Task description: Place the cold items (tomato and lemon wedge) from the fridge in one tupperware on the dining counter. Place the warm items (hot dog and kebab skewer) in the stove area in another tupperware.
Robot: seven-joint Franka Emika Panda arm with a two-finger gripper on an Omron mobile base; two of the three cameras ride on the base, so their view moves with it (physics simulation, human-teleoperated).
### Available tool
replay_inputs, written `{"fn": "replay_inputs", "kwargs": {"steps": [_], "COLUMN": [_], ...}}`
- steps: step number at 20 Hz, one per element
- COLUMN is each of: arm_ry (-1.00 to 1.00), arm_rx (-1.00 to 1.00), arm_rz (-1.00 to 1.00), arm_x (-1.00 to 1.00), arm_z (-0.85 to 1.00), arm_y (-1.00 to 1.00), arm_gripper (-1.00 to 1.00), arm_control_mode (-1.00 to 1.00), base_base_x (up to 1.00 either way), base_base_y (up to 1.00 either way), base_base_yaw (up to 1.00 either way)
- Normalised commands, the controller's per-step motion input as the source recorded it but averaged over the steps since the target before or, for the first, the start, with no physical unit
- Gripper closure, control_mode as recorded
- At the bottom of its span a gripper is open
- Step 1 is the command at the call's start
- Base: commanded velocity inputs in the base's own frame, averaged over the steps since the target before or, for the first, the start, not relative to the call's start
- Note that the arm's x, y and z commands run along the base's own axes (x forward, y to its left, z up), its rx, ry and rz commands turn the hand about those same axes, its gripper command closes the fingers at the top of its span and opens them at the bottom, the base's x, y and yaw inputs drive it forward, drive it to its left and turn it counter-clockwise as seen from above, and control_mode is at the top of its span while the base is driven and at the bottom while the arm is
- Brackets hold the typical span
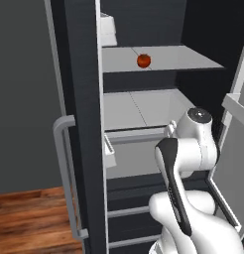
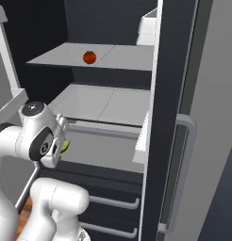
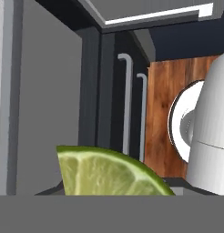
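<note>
I am holding the lemon wedge (image 3: 109,172) in my half-closed claw (image 2: 62,146), low before the open fridge (image 1: 84,124); my fingertips are hidden behind it. The tomato (image 1: 144,60) is sitting on an upper shelf (image 1: 183,58).

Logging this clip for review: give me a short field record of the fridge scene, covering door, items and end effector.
fridge: doors open, shelves showing
tomato: on upper shelf, untouched
lemon wedge: right at the end effector, apparently gripped
end effector: low in front of the fridge, below the middle shelf
task stage: wedge taken, tomato not yet
</note>
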Motion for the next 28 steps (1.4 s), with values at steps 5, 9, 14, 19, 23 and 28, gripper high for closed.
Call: {"fn": "replay_inputs", "kwargs": {"steps": [5,9,14,19,23,28], "arm_ry": [0.00,0.00,0.00,0.00,0.00,0.00], "arm_rx": [0.00,0.00,0.00,0.00,0.00,0.00], "arm_rz": [0.00,0.00,0.00,0.00,0.00,0.00], "arm_x": [0.00,0.00,0.00,0.00,0.00,0.00], "arm_z": [0.00,0.00,0.00,0.00,0.00,0.00], "arm_y": [0.00,0.00,0.00,0.00,0.00,0.00], "arm_gripper": [1.00,1.00,1.00,1.00,1.00,1.00], "arm_control_mode": [1.00,1.00,1.00,1.00,1.00,1.00], "base_base_x": [-0.47,-0.87,-0.88,-0.67,-0.66,-0.51], "base_base_y": [0.00,0.00,0.00,0.01,0.30,0.70], "base_base_yaw": [0.27,0.29,0.30,0.36,0.25,0.02]}}
